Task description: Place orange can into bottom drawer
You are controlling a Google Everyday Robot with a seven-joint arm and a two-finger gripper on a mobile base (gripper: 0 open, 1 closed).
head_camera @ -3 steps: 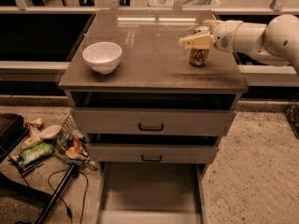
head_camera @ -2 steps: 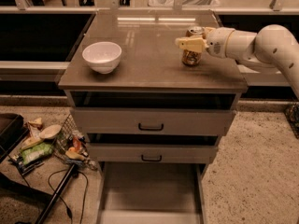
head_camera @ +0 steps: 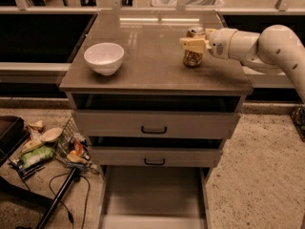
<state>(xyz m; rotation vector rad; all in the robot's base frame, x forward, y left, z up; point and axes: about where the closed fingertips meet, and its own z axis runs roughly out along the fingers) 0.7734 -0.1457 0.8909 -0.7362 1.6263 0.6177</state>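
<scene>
One small shift is noted: the gripper (head_camera: 193, 44), only now clamped around the orange can (head_camera: 193, 57), has moved slightly sideways across the cabinet top (head_camera: 143, 75). The bottom drawer (head_camera: 152, 194) stands open well below the gripper, so the transfer is judged barely begun.

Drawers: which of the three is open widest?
The bottom drawer, pulled far out, floor showing; the two upper drawers barely protrude. The gripper is up at the orange can.
</scene>
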